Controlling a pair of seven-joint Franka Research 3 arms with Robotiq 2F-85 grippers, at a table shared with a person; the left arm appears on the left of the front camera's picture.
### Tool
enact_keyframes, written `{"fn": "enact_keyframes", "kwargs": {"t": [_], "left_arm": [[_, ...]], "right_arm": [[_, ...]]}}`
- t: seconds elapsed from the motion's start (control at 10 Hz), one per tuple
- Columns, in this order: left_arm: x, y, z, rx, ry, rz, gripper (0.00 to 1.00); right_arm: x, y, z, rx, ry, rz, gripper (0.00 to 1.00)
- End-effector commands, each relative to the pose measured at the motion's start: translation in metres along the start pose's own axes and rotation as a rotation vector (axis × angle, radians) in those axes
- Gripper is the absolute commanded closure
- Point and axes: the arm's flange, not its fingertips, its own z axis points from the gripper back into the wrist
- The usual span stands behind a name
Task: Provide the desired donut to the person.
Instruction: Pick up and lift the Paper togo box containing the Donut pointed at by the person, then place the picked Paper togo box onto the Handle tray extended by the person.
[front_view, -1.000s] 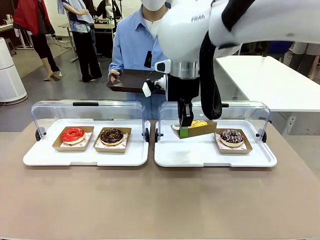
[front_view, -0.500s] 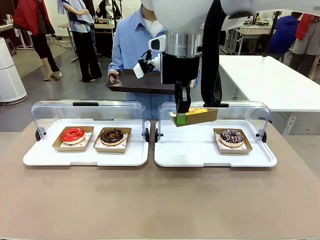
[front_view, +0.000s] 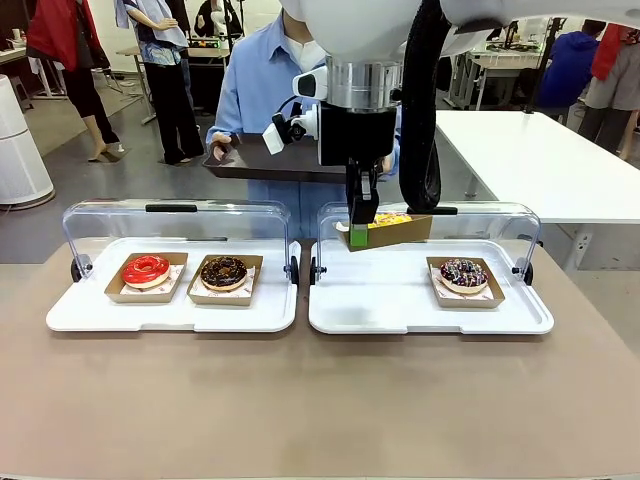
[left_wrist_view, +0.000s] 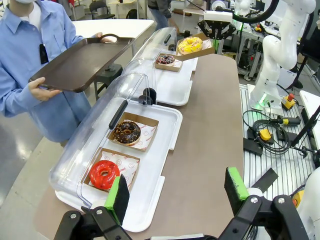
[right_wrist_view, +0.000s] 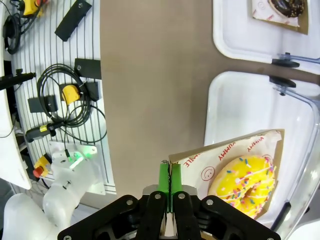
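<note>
My right gripper (front_view: 360, 234) (right_wrist_view: 168, 176) is shut on the edge of a cardboard tray holding a yellow sprinkled donut (front_view: 396, 220) (right_wrist_view: 241, 185) (left_wrist_view: 190, 44), lifted above the right white tray (front_view: 400, 305). The person (front_view: 265, 80) (left_wrist_view: 30, 55) in a light blue shirt stands across the table holding out a dark serving tray (front_view: 270, 165) (left_wrist_view: 82, 62). My left gripper (left_wrist_view: 175, 192) hangs open above the table's end, with nothing between its fingers.
A red donut (front_view: 146, 270) (left_wrist_view: 104, 174) and a chocolate donut (front_view: 223, 272) (left_wrist_view: 127, 132) sit in the left white tray (front_view: 170, 315). A dark sprinkled donut (front_view: 463, 274) (left_wrist_view: 165, 60) lies in the right tray. Clear lids (front_view: 175, 225) stand open behind both trays.
My right gripper has risen with the yellow donut's tray, from just above the white tray to level with the lid. The person's dark tray shifted slightly.
</note>
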Motion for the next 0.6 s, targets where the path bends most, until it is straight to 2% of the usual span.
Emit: {"fn": "enact_keyframes", "kwargs": {"t": [0.0,0.5], "left_arm": [[-0.0001,-0.0008,0.0017,-0.003,-0.005,-0.007,0.0],[-0.0001,-0.0008,0.0017,-0.003,-0.005,-0.007,0.0]], "right_arm": [[-0.0008,0.0012,0.0,-0.001,0.001,-0.004,1.0],[-0.0008,0.0012,0.0,-0.001,0.001,-0.004,1.0]]}}
